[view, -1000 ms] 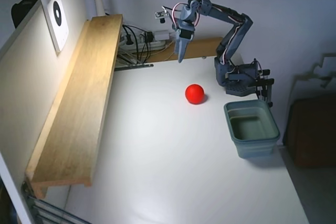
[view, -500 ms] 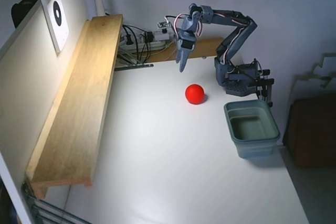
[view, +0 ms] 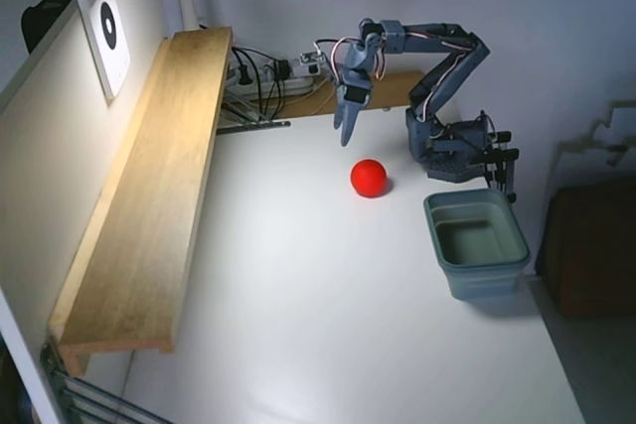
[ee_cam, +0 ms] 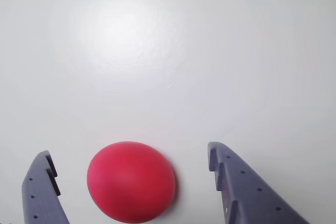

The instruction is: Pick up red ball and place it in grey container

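Note:
The red ball [view: 369, 177] lies on the white table, left of the grey container [view: 486, 280], which stands upright near the arm's base and looks empty. My gripper [view: 344, 134] hangs open above the table, a little behind and to the left of the ball, not touching it. In the wrist view the ball [ee_cam: 131, 182] sits low in the frame between my two grey-blue fingers [ee_cam: 233, 177], and the gripper [ee_cam: 128, 153] is open wider than the ball. The container is out of the wrist view.
A long wooden shelf [view: 149, 196] runs along the left side of the table. Cables and a power strip [view: 263, 71] lie at the back. The arm's base [view: 457, 151] stands just behind the container. The table's right edge is close to the container.

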Controlling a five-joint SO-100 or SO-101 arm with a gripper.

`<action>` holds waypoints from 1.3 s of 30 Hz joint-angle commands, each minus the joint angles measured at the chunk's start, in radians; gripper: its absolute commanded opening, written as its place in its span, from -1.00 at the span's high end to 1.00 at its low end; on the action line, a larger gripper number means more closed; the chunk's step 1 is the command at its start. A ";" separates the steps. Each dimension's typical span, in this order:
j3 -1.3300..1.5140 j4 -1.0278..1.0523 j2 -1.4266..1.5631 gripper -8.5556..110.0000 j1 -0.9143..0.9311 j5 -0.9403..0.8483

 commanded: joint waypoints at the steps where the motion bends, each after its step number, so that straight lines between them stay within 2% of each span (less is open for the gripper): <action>1: 0.022 0.064 0.106 0.21 0.011 0.002; 13: 0.030 0.129 0.179 0.21 0.011 0.002; 26: 0.187 0.022 0.229 0.21 0.004 0.002; 39: 0.187 0.022 0.229 0.21 -0.141 0.002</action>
